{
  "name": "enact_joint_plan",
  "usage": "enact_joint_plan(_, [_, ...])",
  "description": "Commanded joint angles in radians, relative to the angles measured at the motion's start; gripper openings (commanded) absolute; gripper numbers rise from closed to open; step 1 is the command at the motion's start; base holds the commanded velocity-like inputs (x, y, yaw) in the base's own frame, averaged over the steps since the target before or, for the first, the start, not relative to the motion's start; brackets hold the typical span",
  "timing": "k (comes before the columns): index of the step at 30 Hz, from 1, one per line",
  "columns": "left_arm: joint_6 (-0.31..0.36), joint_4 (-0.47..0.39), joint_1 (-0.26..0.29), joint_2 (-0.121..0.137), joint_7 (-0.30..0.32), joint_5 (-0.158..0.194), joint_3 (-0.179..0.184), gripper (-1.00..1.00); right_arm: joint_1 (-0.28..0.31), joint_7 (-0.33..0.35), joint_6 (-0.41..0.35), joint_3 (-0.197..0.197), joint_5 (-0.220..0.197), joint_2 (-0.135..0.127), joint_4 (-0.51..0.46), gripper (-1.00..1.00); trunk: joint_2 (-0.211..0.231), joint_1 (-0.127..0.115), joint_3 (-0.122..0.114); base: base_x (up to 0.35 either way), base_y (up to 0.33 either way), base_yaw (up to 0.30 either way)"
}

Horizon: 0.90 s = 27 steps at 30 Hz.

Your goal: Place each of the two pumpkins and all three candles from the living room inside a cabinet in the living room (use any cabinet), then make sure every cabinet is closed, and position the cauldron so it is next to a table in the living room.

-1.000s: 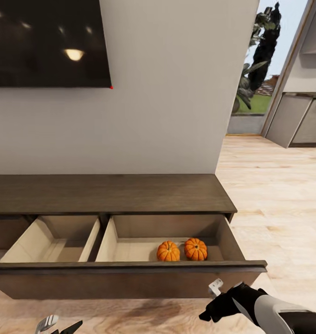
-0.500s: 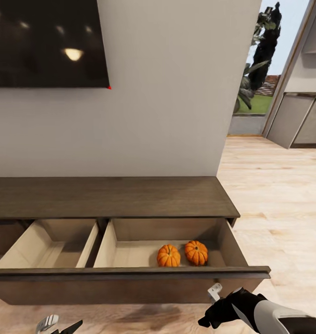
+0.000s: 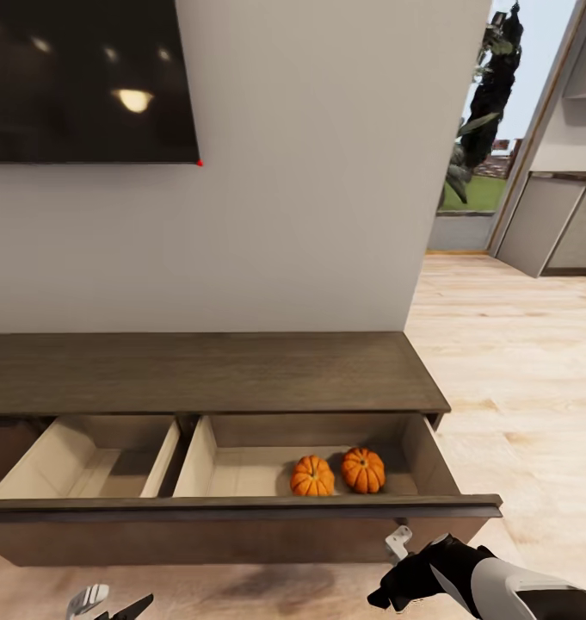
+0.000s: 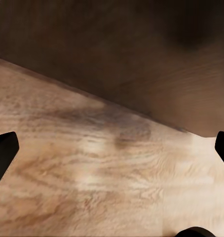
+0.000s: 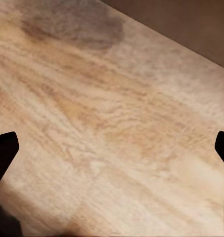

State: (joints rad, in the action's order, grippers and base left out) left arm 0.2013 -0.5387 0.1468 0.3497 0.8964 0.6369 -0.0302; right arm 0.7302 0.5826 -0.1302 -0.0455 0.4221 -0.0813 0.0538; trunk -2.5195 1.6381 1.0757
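Two orange pumpkins (image 3: 312, 476) (image 3: 363, 470) sit side by side in the right compartment of the open drawer (image 3: 241, 534) of the dark brown cabinet (image 3: 206, 370). The drawer's left compartment holds nothing. My right gripper (image 3: 394, 575) hangs low in front of the drawer's right end, open over bare floor in the right wrist view (image 5: 112, 148). My left gripper (image 3: 112, 605) is low at the left, also open over the floor beside the dark drawer front (image 4: 141, 54) in the left wrist view (image 4: 112, 150). The candles, cauldron and table are out of view.
A black TV (image 3: 86, 77) hangs on the white wall above the cabinet. Pale wood floor (image 3: 516, 387) runs to the right toward grey kitchen units (image 3: 559, 224) and a window with a plant (image 3: 482, 120).
The room and cabinet have shifted slightly in the picture, so the camera moved, and the drawer has gone in a little. The pumpkins stay in the drawer and both grippers keep their places.
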Motion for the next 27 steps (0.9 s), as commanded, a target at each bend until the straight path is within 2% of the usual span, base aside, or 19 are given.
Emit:
enact_joint_plan(1, [0.010,0.000,0.000,0.000,0.003,0.007,-0.001,1.00,0.002,0.003,-0.003,0.001,-0.010,0.000,0.000,1.00,0.000,0.000,0.001,0.240,0.000,0.000])
enact_joint_plan(27, [0.010,0.001,0.000,0.000,0.003,0.007,-0.001,1.00,0.001,0.003,-0.003,0.001,-0.010,0.000,0.000,1.00,0.000,0.000,0.001,0.120,0.000,0.000])
